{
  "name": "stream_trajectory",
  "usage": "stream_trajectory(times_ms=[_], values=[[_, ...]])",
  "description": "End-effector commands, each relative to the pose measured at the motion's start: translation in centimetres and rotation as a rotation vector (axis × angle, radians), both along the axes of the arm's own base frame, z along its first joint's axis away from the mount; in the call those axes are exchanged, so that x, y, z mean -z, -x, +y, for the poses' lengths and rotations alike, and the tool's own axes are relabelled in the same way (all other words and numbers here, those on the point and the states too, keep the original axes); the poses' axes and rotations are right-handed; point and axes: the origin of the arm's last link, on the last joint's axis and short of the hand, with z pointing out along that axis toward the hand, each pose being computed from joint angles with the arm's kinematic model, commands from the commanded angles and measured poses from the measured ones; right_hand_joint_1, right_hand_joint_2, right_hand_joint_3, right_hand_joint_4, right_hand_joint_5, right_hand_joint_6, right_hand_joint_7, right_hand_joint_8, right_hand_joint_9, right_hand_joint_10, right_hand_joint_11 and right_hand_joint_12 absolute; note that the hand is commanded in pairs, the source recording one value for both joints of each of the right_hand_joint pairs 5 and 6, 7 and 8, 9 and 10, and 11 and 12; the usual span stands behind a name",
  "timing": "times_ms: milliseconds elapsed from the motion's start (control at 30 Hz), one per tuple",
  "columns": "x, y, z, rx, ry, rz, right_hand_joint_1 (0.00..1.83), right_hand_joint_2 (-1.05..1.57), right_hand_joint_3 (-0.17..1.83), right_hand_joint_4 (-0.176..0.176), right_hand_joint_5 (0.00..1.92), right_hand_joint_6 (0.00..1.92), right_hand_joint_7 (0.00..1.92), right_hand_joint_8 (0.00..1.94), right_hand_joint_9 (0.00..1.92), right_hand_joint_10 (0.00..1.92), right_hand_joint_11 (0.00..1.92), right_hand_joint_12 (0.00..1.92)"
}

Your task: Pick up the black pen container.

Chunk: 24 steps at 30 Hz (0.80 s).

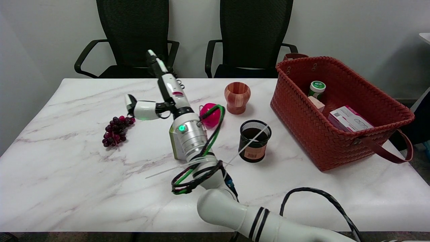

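Note:
The black mesh pen container (254, 141) stands upright on the marble table (67, 188), right of centre, with an orange barcode label on its front. My right hand (160, 94) is raised well to the left of it, fingers stretched up and away, thumb sticking out to the left, holding nothing. The forearm crosses in front of a green-and-white box (175, 146) and part of a pink ball (210, 114). A thin white tie from the arm lies across the container's rim.
A bunch of dark grapes (116, 130) lies at the left. A wooden cup (237, 97) stands behind the container. A red woven basket (339, 111) with boxes and a green-capped bottle sits at the right. Two black chairs stand behind the table.

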Motion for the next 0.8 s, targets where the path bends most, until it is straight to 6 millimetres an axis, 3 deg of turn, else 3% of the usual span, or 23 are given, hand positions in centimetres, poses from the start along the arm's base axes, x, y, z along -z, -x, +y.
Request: stream_trajectory(times_ms=[33,433,800], values=[[-6.7,-0.1,3.9,-0.072,0.228,-0.089,1.06,0.50,1.06,0.000,0.07,0.07,0.19,0.19,0.26,0.26,0.23,0.23],[-8.6,1.2,8.2,-0.050,0.403,-0.073,1.06,0.50,1.02,0.000,0.04,0.04,0.22,0.22,0.30,0.30,0.24,0.24],[-9.4,1.0,10.3,-0.055,0.533,-0.015,1.08,0.49,0.93,0.000,0.00,0.00,0.30,0.30,0.38,0.38,0.19,0.19]])
